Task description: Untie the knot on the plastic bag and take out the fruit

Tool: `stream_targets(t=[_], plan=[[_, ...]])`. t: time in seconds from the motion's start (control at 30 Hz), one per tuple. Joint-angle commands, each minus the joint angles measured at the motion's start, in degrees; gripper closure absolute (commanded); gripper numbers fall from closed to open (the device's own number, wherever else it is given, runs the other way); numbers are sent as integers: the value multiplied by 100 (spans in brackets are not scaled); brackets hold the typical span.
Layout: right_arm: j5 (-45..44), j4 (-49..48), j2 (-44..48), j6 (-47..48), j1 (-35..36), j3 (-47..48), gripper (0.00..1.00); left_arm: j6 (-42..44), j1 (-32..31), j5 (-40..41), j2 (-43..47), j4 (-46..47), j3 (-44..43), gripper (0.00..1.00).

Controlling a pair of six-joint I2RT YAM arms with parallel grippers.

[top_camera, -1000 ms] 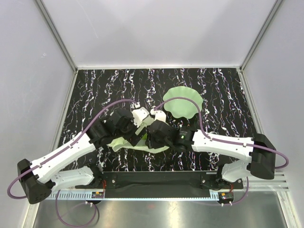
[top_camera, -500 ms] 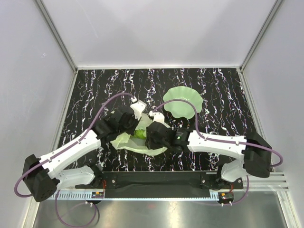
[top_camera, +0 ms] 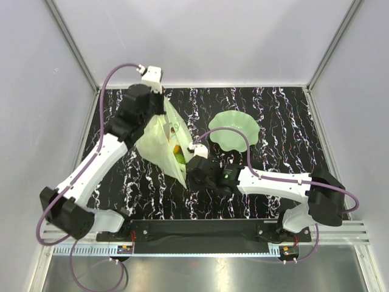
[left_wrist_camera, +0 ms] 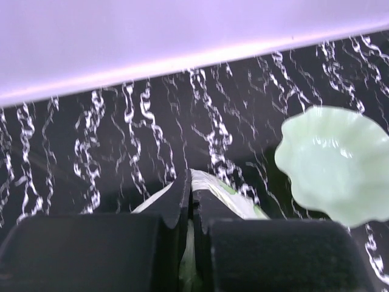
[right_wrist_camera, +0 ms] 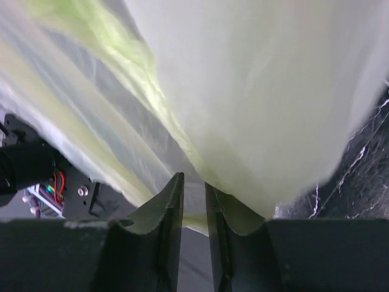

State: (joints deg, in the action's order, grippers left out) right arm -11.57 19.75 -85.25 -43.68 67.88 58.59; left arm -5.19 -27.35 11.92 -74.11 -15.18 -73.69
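The left gripper (left_wrist_camera: 190,190) is pinched tight on the upper edge of the plastic bag (top_camera: 159,141). Its arm stretches long and high from the near-left base toward the back-left of the table (top_camera: 285,115). The right gripper (right_wrist_camera: 193,185) clamps the bag's lower corner, with its arm lying low and reaching leftward across the front. The bag is drawn taut in a slant between them. Green and yellow-orange fruit (top_camera: 178,155) show through the film, left of the dish (top_camera: 236,129).
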Motion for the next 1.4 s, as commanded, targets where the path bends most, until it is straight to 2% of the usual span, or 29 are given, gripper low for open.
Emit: stream_targets(t=[0.0,0.1,0.23,0.33,0.37,0.53,0.57,0.67,0.7,0.73,0.8,0.97,1.17,1.37], plan=[[-274,310,-61,167,33,144,72,264,239,-164,-402,718,-873,100],[-459,337,-254,219,6,345,72,405,432,-251,-692,718,-1384,100],[-591,398,-685,246,-152,662,72,256,512,-593,-632,534,-1386,100],[-566,355,-791,307,-283,812,71,-225,503,-927,35,551,-474,100],[-565,346,-791,334,-310,847,70,-350,477,-946,289,743,243,100],[-399,363,-616,772,-336,1093,63,-817,398,-928,1695,754,1987,96],[-294,328,-554,895,-328,1111,59,-834,398,-911,1819,658,2129,96],[338,30,-247,1291,-328,1050,40,-843,389,-806,2136,674,2631,95],[514,-32,-98,1379,-328,1041,31,-869,397,-823,2146,674,2693,95],[533,-6,-62,1415,-336,1058,28,-878,398,-841,2137,666,2763,95],[341,134,17,1432,-328,1163,19,-983,389,-1015,2006,674,2764,95],[-589,503,-245,1459,-336,1602,13,-1230,380,-1332,1645,814,2491,96],[-2478,2110,-1449,941,-337,3235,9,-1485,292,-1447,1487,955,2333,97],[-3456,1849,-2091,809,-424,3405,7,-1520,283,-1315,1443,964,2263,98]])
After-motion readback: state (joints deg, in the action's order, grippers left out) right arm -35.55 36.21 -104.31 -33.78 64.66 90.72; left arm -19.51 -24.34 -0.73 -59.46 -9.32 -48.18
